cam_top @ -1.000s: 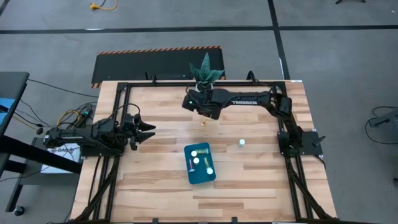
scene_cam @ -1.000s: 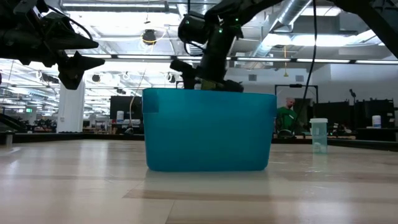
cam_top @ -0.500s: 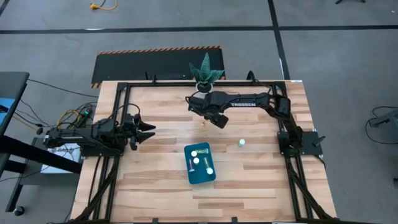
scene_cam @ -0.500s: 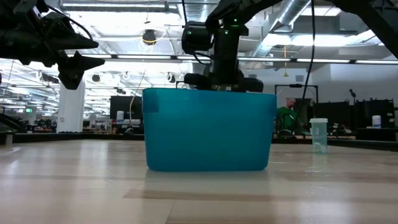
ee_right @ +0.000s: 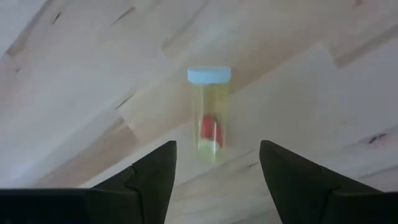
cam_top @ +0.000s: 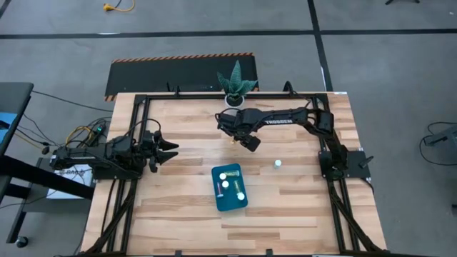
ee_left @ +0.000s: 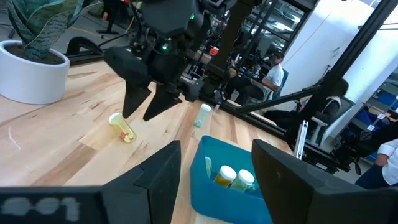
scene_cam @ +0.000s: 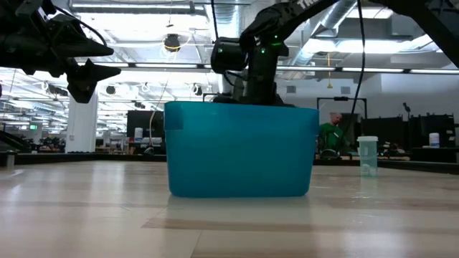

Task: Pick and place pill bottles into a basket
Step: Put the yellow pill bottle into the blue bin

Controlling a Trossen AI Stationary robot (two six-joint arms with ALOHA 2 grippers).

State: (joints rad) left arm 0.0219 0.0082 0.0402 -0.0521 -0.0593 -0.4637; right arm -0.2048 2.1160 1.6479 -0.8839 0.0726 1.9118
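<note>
A pill bottle (ee_right: pixel 210 115) with a pale cap and a clear yellowish body lies on its side on the wood, also seen from the left wrist (ee_left: pixel 122 127). My right gripper (ee_right: pixel 216 149) hangs open just above it, pointing down, one finger on either side, touching nothing; in the high view it (cam_top: pixel 238 134) is at the table's far middle. The teal basket (cam_top: pixel 230 203) holds four bottles (cam_top: pixel 230 184). Another bottle (cam_top: pixel 277 164) stands upright to the basket's right. My left gripper (cam_top: pixel 170 150) waits open at the left.
A white pot with a green plant (cam_top: pixel 235 89) stands at the far edge just behind my right arm. In the low view the basket wall (scene_cam: pixel 240 154) hides my right gripper's fingers. Bare wood lies around the basket.
My right gripper has come down and a little toward the table's near edge, over the lying bottle, and its wrist has rolled so the fingers stand differently about the bottle. The bottles and basket have stayed put.
</note>
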